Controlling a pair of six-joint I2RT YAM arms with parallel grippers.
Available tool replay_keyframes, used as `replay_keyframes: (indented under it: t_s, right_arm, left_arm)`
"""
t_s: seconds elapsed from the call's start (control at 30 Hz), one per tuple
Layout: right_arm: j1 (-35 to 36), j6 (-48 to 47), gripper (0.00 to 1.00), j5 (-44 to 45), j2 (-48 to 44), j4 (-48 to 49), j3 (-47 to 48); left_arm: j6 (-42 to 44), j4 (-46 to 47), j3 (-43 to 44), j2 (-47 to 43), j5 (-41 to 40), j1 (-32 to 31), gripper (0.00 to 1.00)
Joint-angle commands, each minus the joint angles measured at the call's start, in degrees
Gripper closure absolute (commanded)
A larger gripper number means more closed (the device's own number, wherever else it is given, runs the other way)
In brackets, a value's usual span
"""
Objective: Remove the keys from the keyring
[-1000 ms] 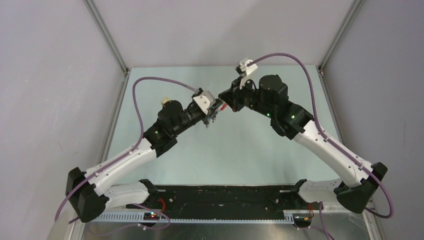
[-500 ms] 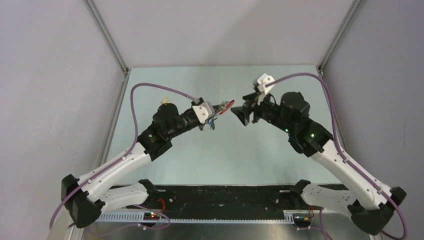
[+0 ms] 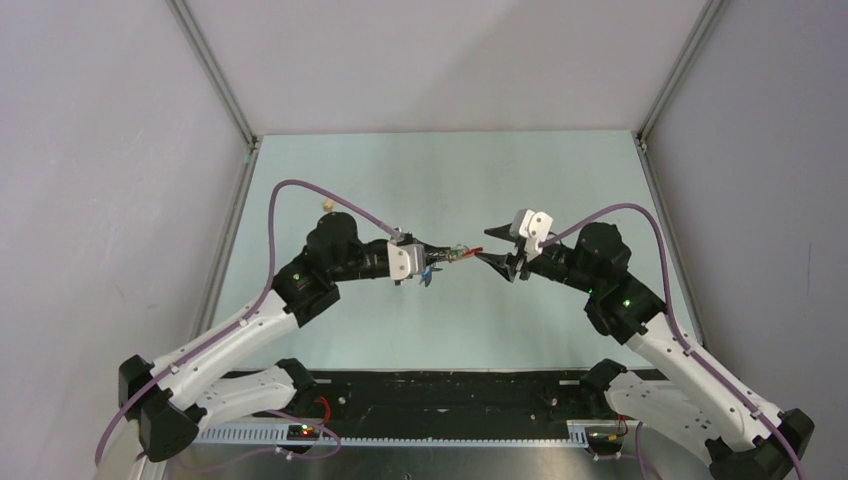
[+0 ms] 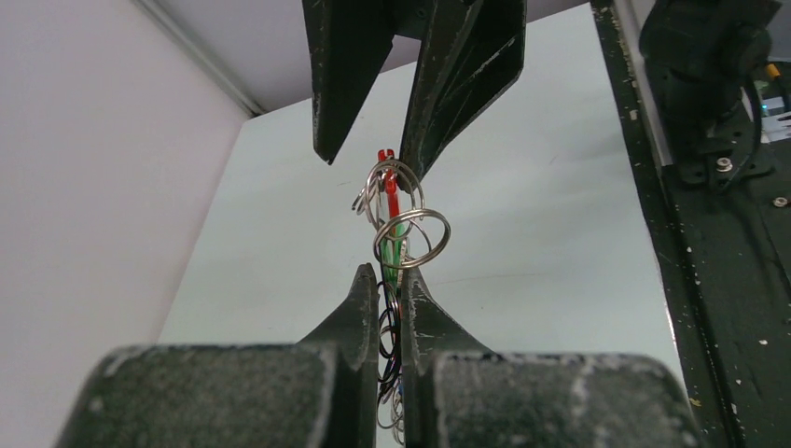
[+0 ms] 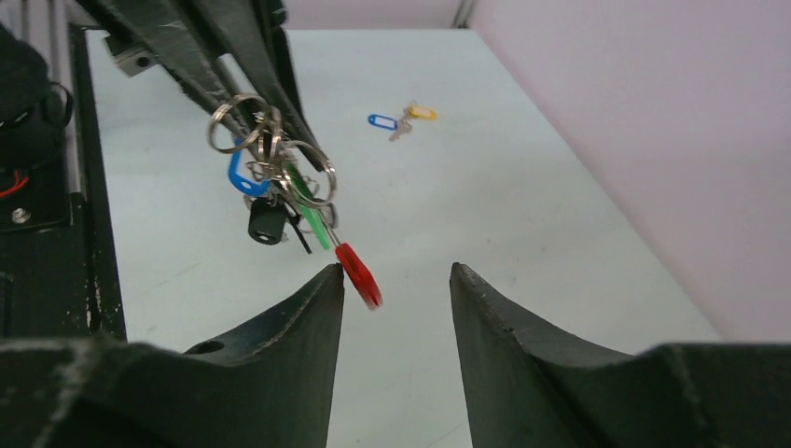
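My left gripper (image 3: pixel 432 256) is shut on the keyring (image 4: pixel 399 217), a bunch of silver rings held above the table. Its red band (image 5: pixel 359 275) sticks out toward my right gripper (image 3: pixel 497 259). Keys hang from the bunch with a blue tag (image 5: pixel 239 174), a green tag (image 5: pixel 309 211) and a black fob (image 5: pixel 267 225). In the right wrist view my right gripper (image 5: pixel 395 273) is open, and the red band's tip lies just inside its left fingertip (image 5: pixel 328 280). Nothing is pinched there. From the left wrist, the left gripper (image 4: pixel 387 278) clamps the rings between both pads.
Two loose keys lie on the pale green table, one with a blue tag (image 5: pixel 381 121) and one with a yellow tag (image 5: pixel 421 112). A small tan spot (image 3: pixel 325 203) shows behind the left arm. Grey walls close in the table's sides and back.
The right gripper opened, let go of the bunch and drew back to the right. Both arms came toward the near edge, the left still carrying the keyring.
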Motion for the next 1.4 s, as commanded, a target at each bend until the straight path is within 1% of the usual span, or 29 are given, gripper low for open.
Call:
replay_keyframes:
  t_s: [0.0, 0.1, 0.4, 0.53, 0.6, 0.63, 0.7, 0.73, 0.77, 0.83, 0.9, 0.93, 0.97, 1.0, 1.03, 1.07, 1.1, 1.13, 1.17, 1.27, 1.33, 1.37]
  right_arm:
    - [-0.01, -4.26, 0.52, -6.43, -2.01, 7.68, -1.23]
    - [0.3, -4.78, 0.61, -8.27, -1.96, 8.57, -1.69]
    - [2.25, -6.29, 0.67, -10.64, 0.01, 9.92, -1.66]
    - [3.49, -6.96, 0.75, -10.99, 1.17, 11.18, -1.67]
    - [4.03, -7.45, 0.81, -10.28, 1.73, 11.19, -1.66]
    - [4.16, -7.61, 0.83, -9.95, 2.0, 11.17, -1.69]
    - [4.32, -8.31, 0.9, -9.53, 2.32, 10.85, -1.64]
    - [4.41, -8.62, 0.97, -9.81, 2.41, 10.53, -1.68]
    - [4.48, -9.01, 1.0, -9.8, 2.52, 10.53, -1.66]
    - [4.82, -9.3, 1.0, -9.67, 2.64, 10.47, -1.68]
    - [5.26, -9.95, 1.0, -8.47, 2.58, 10.67, -1.64]
    - [5.39, -10.61, 1.0, -6.14, 2.36, 10.91, -1.64]
    - [5.86, -11.05, 1.0, -4.67, 2.21, 11.82, -1.66]
    - [6.13, -12.05, 1.0, -1.2, 1.83, 12.5, -1.65]
    - [6.6, -12.86, 1.0, 2.4, 1.64, 14.28, -1.68]
    - [6.94, -14.42, 1.0, 4.3, 1.16, 15.22, -1.66]
    - [7.39, -15.23, 1.0, 8.06, 0.91, 17.44, -1.66]
    - [7.65, -17.23, 1.0, 9.59, 0.43, 18.6, -1.65]
    - [8.05, -18.22, 1.0, 12.68, 0.19, 20.27, -1.31]
    - [8.71, -22.98, 1.0, 16.98, -0.44, 20.25, 0.93]
    - [9.38, -26.13, 1.0, 19.36, -0.51, 20.77, 2.2]
    - [9.81, -27.42, 1.0, 19.97, -0.59, 22.26, 2.38]
  left_arm:
    - [2.25, 0.28, 1.75, -0.6, 6.01, 0.14, 1.0]
    - [2.23, -0.08, 1.99, -0.56, 6.7, 0.19, 1.0]
    - [2.01, -0.25, 2.42, -0.24, 7.17, 0.15, 1.0]
    - [1.73, -0.22, 2.69, 0.01, 8.18, 0.0, 1.0]
    - [1.63, -0.24, 2.88, -0.12, 8.28, -0.06, 1.0]
    - [1.6, -0.24, 2.89, -0.17, 8.26, -0.07, 1.0]
    - [1.64, -0.18, 2.9, -0.41, 8.17, -0.14, 0.98]
    - [1.77, -0.21, 2.91, -0.61, 7.96, -0.15, 0.95]
    - [1.8, -0.18, 2.9, -0.68, 7.83, -0.2, 0.94]
    - [1.88, -0.24, 2.99, -0.91, 7.42, -0.25, 0.9]
    - [1.76, -0.01, 3.15, -1.18, 6.49, -0.25, 0.79]
    - [1.34, 0.12, 3.2, -1.36, 5.27, -0.29, 0.68]
    - [1.19, 0.16, 3.22, -1.73, 3.43, -0.31, 0.61]
    - [0.97, 0.34, 3.15, -2.07, 2.45, -0.33, 0.49]
    - [0.83, 0.53, 3.06, -2.88, 0.51, -0.29, 0.44]
    - [0.6, 0.94, 2.91, -3.26, -0.51, -0.3, 0.33]
    - [0.51, 1.14, 2.77, -4.14, -2.32, -0.27, 0.3]
    - [0.43, 1.42, 2.51, -4.55, -2.97, -0.3, 0.27]
    - [0.76, 1.6, 2.13, -5.34, -3.82, -0.32, 0.26]
    - [1.16, 2.41, 1.13, -6.91, -4.51, -0.33, 0.25]
    - [0.09, 3.57, 0.5, -7.55, -5.93, -0.31, 0.24]
    - [-2.03, 4.88, 0.31, -7.65, -7.61, -0.32, 0.24]
